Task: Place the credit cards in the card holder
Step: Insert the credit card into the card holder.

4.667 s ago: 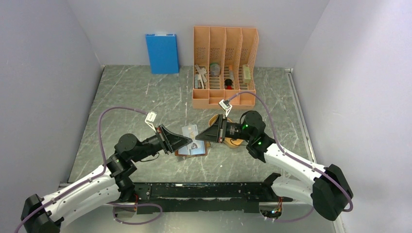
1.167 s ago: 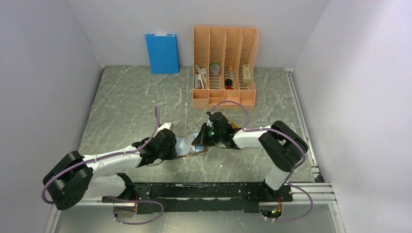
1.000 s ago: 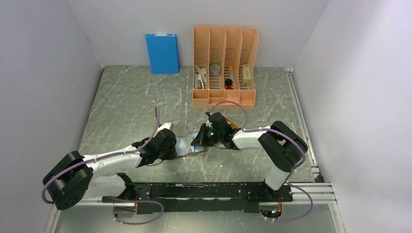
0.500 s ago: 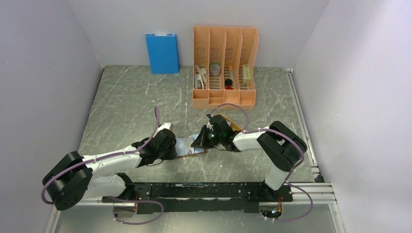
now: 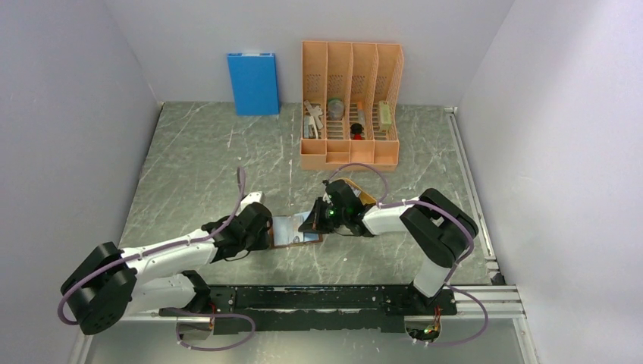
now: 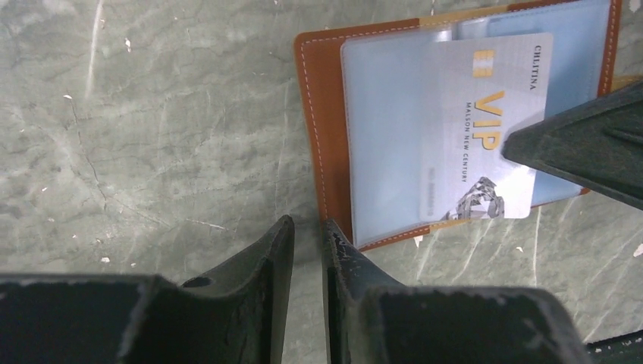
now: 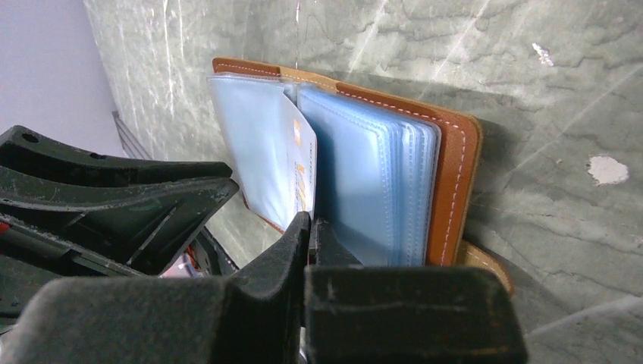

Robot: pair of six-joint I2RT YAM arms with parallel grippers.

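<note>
The brown card holder (image 5: 292, 230) lies open on the table, its bluish clear sleeves (image 7: 371, 174) fanned. A silvery credit card (image 6: 485, 129) marked VIP sits partly inside the left sleeve. My right gripper (image 7: 311, 221) is shut on the card's near edge (image 7: 299, 163), and in the left wrist view its dark finger (image 6: 584, 144) covers the card's right side. My left gripper (image 6: 307, 225) rests on the table at the holder's left leather edge (image 6: 318, 114). Its jaws are nearly closed with only bare table between them. No other cards show in the holder.
An orange oval tray (image 5: 362, 195) lies under the right arm. The tall orange desk organizer (image 5: 350, 98) with small items stands behind, and a blue box (image 5: 252, 82) leans on the back wall. Both grippers are at the holder (image 5: 267, 230).
The left gripper has drawn back slightly to the left, uncovering more of the holder. The right gripper has come down and shut on the card.
</note>
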